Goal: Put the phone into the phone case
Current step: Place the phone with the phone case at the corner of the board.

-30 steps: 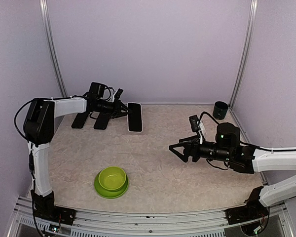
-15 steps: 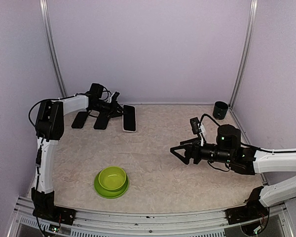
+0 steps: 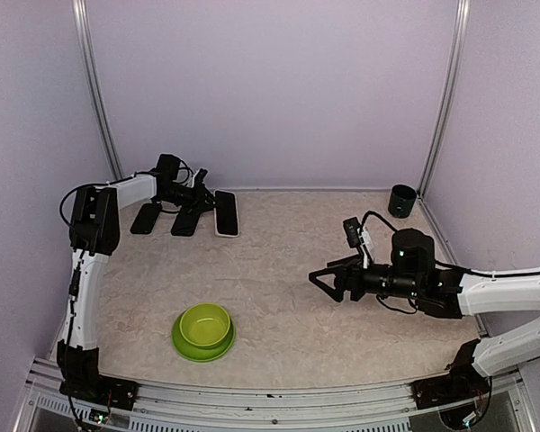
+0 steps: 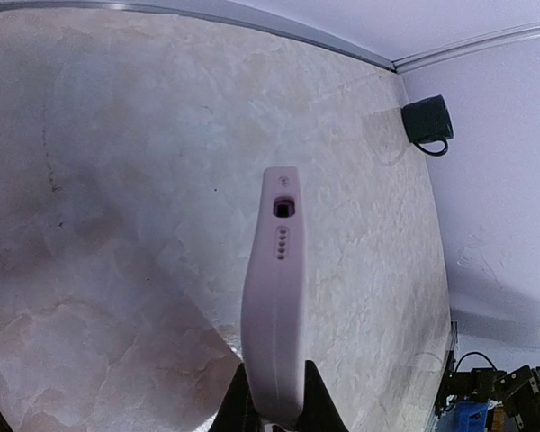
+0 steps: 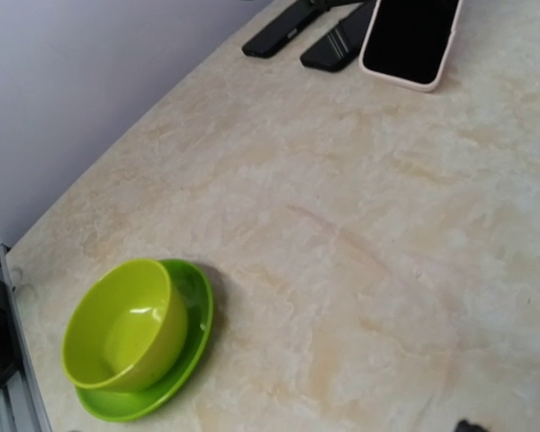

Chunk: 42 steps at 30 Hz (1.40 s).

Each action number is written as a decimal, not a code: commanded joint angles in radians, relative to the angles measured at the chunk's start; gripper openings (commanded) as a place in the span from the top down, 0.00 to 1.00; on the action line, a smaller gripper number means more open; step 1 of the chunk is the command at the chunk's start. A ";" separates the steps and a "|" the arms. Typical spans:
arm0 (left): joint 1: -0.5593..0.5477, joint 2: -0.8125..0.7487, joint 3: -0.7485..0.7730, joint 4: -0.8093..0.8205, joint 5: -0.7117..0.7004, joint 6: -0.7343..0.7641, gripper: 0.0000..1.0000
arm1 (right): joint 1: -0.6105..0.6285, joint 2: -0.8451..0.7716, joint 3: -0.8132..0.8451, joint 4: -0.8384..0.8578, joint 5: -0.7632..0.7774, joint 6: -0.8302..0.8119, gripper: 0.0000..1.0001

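My left gripper (image 3: 203,200) is at the back left, shut on one end of a pale pink phone case (image 3: 225,213) with a dark-screened phone in it. In the left wrist view the case (image 4: 274,288) runs away from the jaws edge-on, pinched between both fingers, low over the table. It also shows in the right wrist view (image 5: 412,40), held upright with the screen facing the front. My right gripper (image 3: 329,278) is open and empty over the right middle of the table, pointing left.
Two flat black phone-like pieces (image 3: 147,218) (image 3: 185,220) lie just left of the case. A green bowl (image 3: 204,326) on a green plate (image 5: 184,346) stands near the front left. A black cup (image 3: 401,200) stands at the back right corner.
My left gripper has slid the cased phone to the left, closer to the two black pieces. The right arm has hardly moved.
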<state>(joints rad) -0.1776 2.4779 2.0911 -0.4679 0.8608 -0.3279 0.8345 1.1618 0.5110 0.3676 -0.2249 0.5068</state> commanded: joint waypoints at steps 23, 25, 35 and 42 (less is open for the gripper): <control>-0.009 0.118 0.061 0.185 -0.075 -0.124 0.72 | -0.010 0.090 0.004 0.060 -0.012 0.013 0.13; -0.009 0.118 0.057 0.199 -0.086 -0.137 0.72 | -0.009 0.096 0.009 0.060 -0.013 0.012 0.13; -0.032 0.149 0.054 0.219 -0.090 -0.142 0.85 | -0.011 0.118 0.012 0.066 -0.013 0.010 0.13; -0.056 0.169 0.056 0.246 -0.084 -0.153 0.76 | -0.011 0.139 0.021 0.076 -0.018 0.010 0.13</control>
<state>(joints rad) -0.2043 2.6091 2.1311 -0.2523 0.7666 -0.4896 0.8345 1.2850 0.5110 0.4030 -0.2317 0.5179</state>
